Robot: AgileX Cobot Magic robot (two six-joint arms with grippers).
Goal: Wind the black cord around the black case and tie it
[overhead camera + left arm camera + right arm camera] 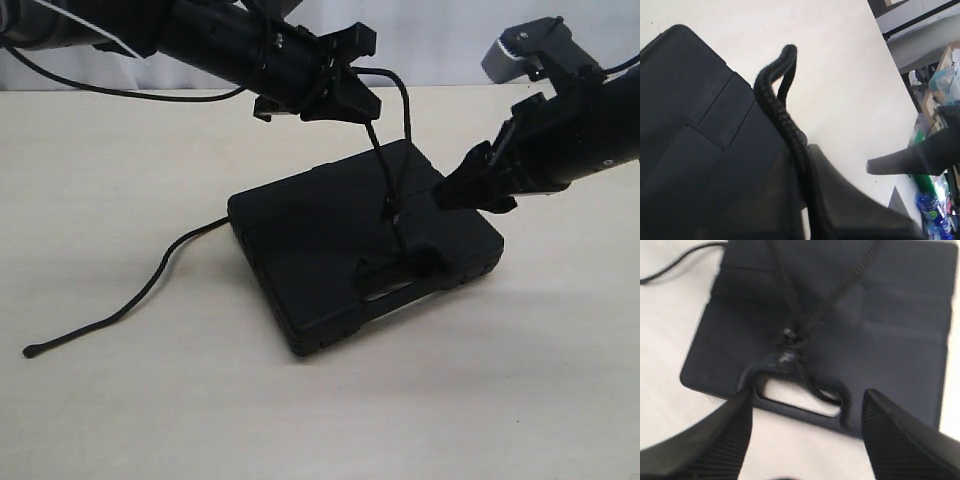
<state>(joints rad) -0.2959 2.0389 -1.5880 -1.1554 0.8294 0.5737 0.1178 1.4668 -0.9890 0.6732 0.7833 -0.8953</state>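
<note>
The black case (320,250) lies flat on the table, its handle slot (395,275) toward the front. The black cord (385,170) rises taut from a knot (392,211) on the lid to my left gripper (366,110), which is shut on it above the case's far edge. A short loop of cord arcs beyond the jaws. The left wrist view shows the cord (777,105) pinched in the left gripper (804,155) over the case (685,125). My right gripper (455,188) hovers open at the case's right side, holding nothing. In its wrist view the right gripper (807,432) faces the knot (788,340) and case (890,340).
The cord's free tail (110,318) trails from under the case's left side across the pale table (150,150) to a small knotted end (32,350). Shelves with clutter (940,80) stand beyond the table's edge.
</note>
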